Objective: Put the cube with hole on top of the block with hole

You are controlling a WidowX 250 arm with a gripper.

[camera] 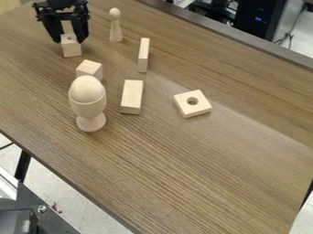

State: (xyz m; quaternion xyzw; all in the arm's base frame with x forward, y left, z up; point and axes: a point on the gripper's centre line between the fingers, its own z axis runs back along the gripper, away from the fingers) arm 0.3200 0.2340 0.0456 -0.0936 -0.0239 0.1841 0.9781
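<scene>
The cube with hole [71, 50] is near the upper-left corner of the worktop [202, 160], between the jaws of the black gripper [69, 41]. The jaws are closed on it, one against each side. Nearest to it is a plain cube [89, 68], just below and to the right in the view. A round-headed peg [116, 29] stands upright up and to the right; further right is a narrow block [143, 55]. Lower down are an egg in a cup [90, 103], standing upright, and an oblong block [131, 97] lying beside it. Furthest right of the pieces lies the block with hole [202, 108], a flat square slab.

A straight path from the cube with hole to that slab runs over the plain cube's far side, then through the gap between the narrow block and the oblong block.

The held cube's hole faces up, and its front side is turned to the camera; it has no clear long axis. The slab lies flat, its hole up too, with one edge facing roughly toward the camera.

The egg and cup hide the plain cube's lower part. The upper part of the gripper is cut off by the view's top edge. Whether the held cube touches the worktop is hard to make out.
</scene>
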